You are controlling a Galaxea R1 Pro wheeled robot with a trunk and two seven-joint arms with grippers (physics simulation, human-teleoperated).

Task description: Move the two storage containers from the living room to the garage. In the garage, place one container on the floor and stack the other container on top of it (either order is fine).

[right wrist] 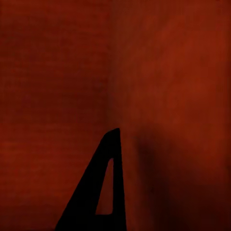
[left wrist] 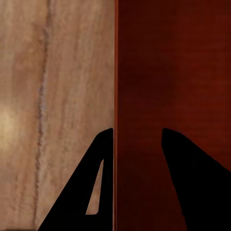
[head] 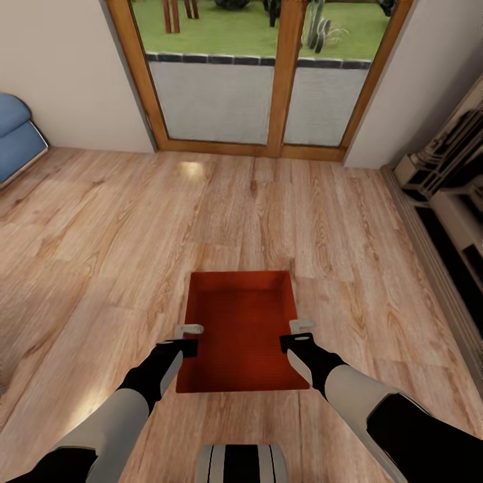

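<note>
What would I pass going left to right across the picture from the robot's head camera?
Blue sofa → left claw at the orange-red bin's left wall → orange-red bin on the wood-plank floor → right claw at its right wall → shelving unit along the right side.

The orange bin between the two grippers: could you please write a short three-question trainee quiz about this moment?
1. True or false: the orange bin sits on light wood-plank flooring.
2. What straddles the bin's left wall? A) the left gripper B) a sofa cushion C) a lid
3. What lies behind the bin, at the far wall?

Key
1. True.
2. A: one finger outside, one inside the wall.
3. A wood-framed glass door looking out on grass.
</note>
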